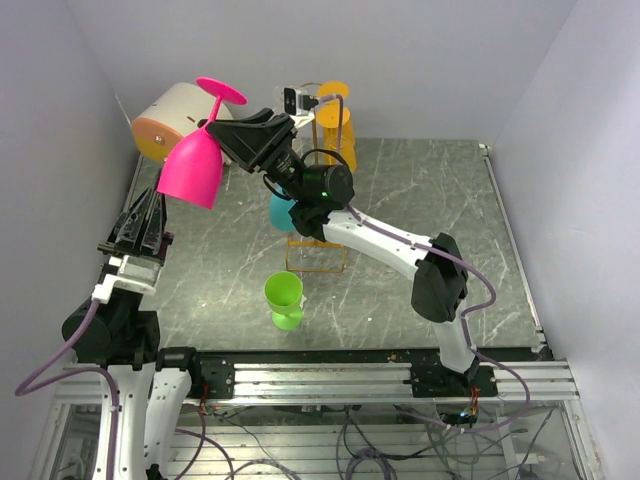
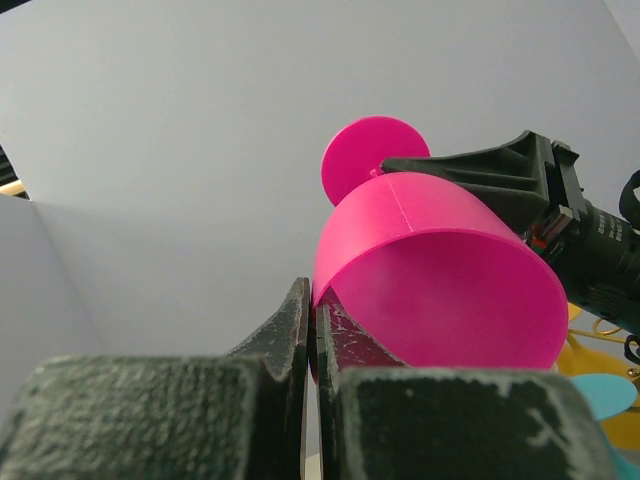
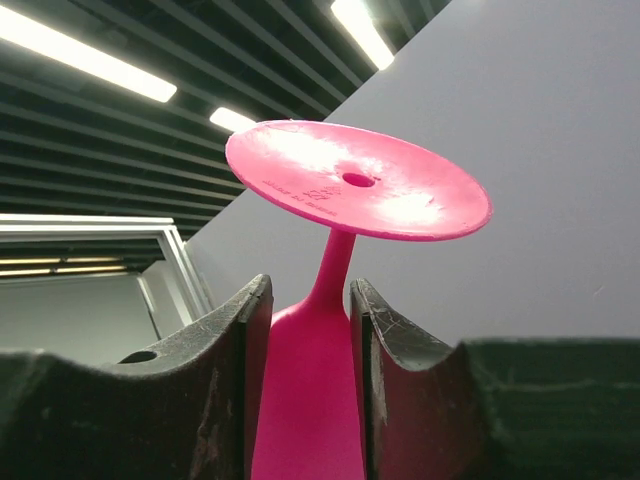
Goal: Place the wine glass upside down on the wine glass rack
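Observation:
The pink wine glass (image 1: pixel 190 170) hangs in the air at the back left, tilted, with its foot up and its open mouth down. My left gripper (image 1: pixel 160 195) is shut on its rim; the left wrist view shows the rim pinched between the fingertips (image 2: pixel 312 295). My right gripper (image 1: pixel 212 130) reaches in from the right, and its fingers (image 3: pixel 245 320) are closing on both sides of the bowl just under the stem, below the round foot (image 3: pixel 340 190). The orange-gold wine glass rack (image 1: pixel 335 130) stands behind the right arm, partly hidden by it.
A teal glass (image 1: pixel 283 210) sits at the rack, low down. A green glass (image 1: pixel 285 300) stands upright on the marbled table (image 1: pixel 430 190) in front of the rack's wire base (image 1: pixel 318 262). A cream drum with an orange face (image 1: pixel 165 125) lies at the back left.

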Tool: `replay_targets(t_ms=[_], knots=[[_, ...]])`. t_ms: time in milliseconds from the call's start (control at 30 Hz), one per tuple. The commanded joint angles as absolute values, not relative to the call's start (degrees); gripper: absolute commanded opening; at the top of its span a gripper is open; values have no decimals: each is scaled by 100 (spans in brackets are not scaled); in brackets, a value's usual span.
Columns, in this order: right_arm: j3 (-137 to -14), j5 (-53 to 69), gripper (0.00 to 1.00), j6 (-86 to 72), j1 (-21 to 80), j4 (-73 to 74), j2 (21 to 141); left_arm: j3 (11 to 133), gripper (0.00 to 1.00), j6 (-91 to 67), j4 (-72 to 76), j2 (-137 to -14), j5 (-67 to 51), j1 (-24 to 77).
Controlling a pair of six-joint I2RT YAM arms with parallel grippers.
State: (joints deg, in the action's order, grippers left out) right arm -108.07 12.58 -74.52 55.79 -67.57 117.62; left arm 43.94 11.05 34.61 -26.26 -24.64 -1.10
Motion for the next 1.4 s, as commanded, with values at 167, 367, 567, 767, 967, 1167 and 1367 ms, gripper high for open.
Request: replay_targets(t_ms=[167, 367, 567, 767, 967, 1167, 1367], knots=[[-11057, 1411, 4, -7464, 5643, -6846, 11852, 4298, 7, 1068, 3744, -2612, -2457, -191], [-10794, 1332, 0, -7437, 5647, -7054, 11662, 4351, 7, 988, 3592, -2592, -2478, -185], [-10286, 987, 0, -7048, 5646, -6734, 11052, 4471, 39, 1037, 3118, -2521, -2419, -185], [-10531, 523, 0, -5784, 5644, -5201, 10491, 4974, 82, 1223, 1987, -2458, -2458, -187], [-11027, 185, 0, -4207, 5555, -3660, 9917, 5784, 99, 923, -40, -2540, -2260, -192], [-9935, 291, 0, -3747, 4410, -2985, 8720, 6393, 100, 670, -1643, -2990, -1879, -185], [-8825, -690, 0, -2118, 3652, -1684, 7084, 7527, 100, 641, -3602, -4389, -1593, -191]])
